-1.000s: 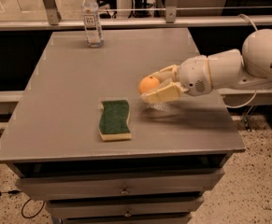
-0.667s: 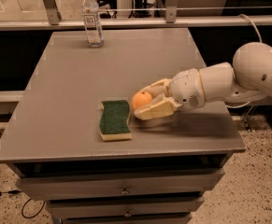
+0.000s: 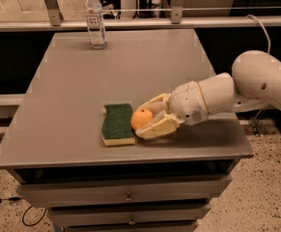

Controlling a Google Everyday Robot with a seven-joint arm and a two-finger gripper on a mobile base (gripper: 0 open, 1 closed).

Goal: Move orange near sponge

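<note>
Pincer: your pincer (image 3: 142, 122) is letting go of the orange (image 3: 141, 117), low on the counter (image 3: 72, 81).
Orange: just beside the sponge (image 3: 117, 123).
Remaining: you likely only need to finish releasing it.

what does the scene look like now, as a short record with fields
orange: loose between the fingers, right beside the sponge on the arm's side
sponge: flat on the table, green side up
gripper: low near the table's front edge, opening around the orange
water bottle: upright at a far corner
task state: orange beside sponge, being released
</note>
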